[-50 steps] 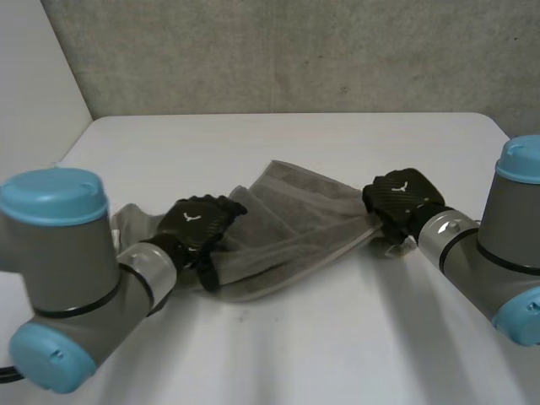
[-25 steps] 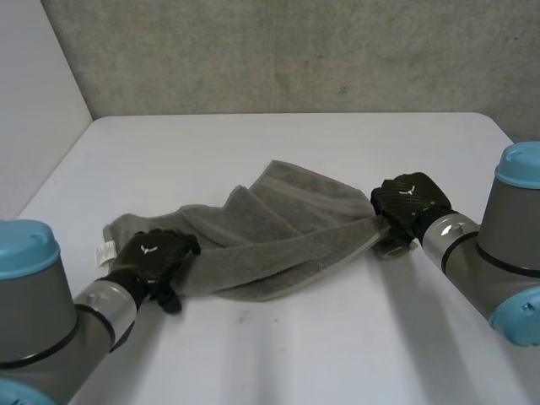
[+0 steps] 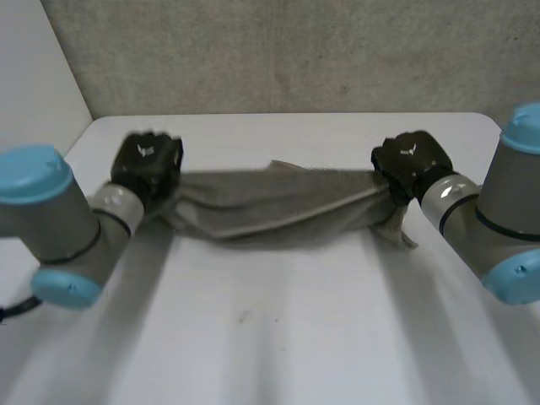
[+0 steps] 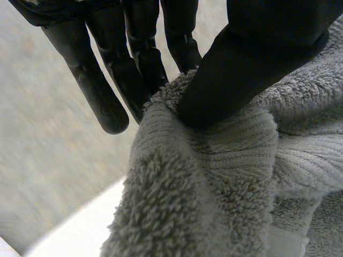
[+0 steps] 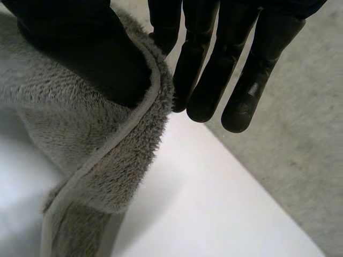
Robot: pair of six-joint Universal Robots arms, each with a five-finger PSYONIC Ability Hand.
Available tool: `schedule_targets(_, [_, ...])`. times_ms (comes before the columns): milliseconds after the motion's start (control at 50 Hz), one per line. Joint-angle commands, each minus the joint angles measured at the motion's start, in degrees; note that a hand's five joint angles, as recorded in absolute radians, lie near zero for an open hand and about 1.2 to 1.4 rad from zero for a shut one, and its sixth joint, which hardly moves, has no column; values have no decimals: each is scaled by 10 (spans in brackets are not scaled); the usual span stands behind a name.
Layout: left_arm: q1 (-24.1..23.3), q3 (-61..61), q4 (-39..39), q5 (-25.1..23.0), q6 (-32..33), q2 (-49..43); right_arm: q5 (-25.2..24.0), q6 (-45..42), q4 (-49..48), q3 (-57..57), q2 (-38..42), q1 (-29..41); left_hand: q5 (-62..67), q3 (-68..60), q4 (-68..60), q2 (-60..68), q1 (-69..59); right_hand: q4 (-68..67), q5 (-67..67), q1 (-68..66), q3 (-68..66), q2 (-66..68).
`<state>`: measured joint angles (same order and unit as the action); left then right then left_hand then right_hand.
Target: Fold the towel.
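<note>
– Towel (image 3: 270, 207) first: where is it?
– Strung across the middle of the head view, seemingly lifted off the white table (image 3: 278, 337) and sagging between the two hands.
– And the left hand (image 3: 148, 160)?
– At the frame's left, on the towel's left end. Its wrist view shows the thumb (image 4: 252, 69) pressing the terry against straight fingers (image 4: 107, 91): a pinch.
– The right hand (image 3: 411, 160)?
– At the frame's right, with the same pinch, thumb over the hemmed edge. A loose flap hangs below it.
– Why hold it so?
– I'd judge it is to pull the bunching out, so the cloth can be laid flat before folding. It looks rumpled along its length, with no fold made yet.
</note>
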<state>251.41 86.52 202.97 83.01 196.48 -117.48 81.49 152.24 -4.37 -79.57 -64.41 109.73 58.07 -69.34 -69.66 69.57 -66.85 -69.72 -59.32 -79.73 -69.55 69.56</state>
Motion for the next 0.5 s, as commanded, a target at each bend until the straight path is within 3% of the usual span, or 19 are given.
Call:
schedule_targets(20, [4, -99, -25, -20, 2, -15, 0, 2, 1, 12, -3, 1, 119, -107, -103, 104, -131, -103, -107, -3, -105, 104])
schedule_targets(140, [3, -167, -29, -57, 2, -116, 0, 1, 0, 5, 9, 1, 119, -107, -103, 104, -131, -103, -107, -3, -105, 104])
schedule_targets(280, [2, -195, -59, -54, 0, -163, 0, -1, 1, 6, 28, 1, 119, -107, -103, 104, -131, -103, -107, -3, -105, 104])
schedule_targets(500, [2, -42, -138, -61, 2, -10, 3, 0, 8, 5, 18, 0, 119, -107, -103, 104, -131, -103, -107, -3, -105, 104])
